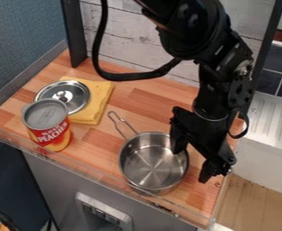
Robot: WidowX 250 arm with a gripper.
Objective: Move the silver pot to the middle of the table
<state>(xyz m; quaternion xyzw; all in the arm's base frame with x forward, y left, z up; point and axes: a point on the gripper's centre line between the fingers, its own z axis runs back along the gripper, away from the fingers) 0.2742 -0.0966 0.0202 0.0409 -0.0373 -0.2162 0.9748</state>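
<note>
The silver pot stands upright at the front edge of the bench, right of its middle, and its handle points to the back left. The end effector is wide apart at the pot's right rim: one finger over the opening, other finger outside. On the left, a metal lid lies on a folded yellow cloth, near an upright tin can.

The black arm hangs down near the right edge of the worktop, its tool tilted, fingers spread apart.
</note>
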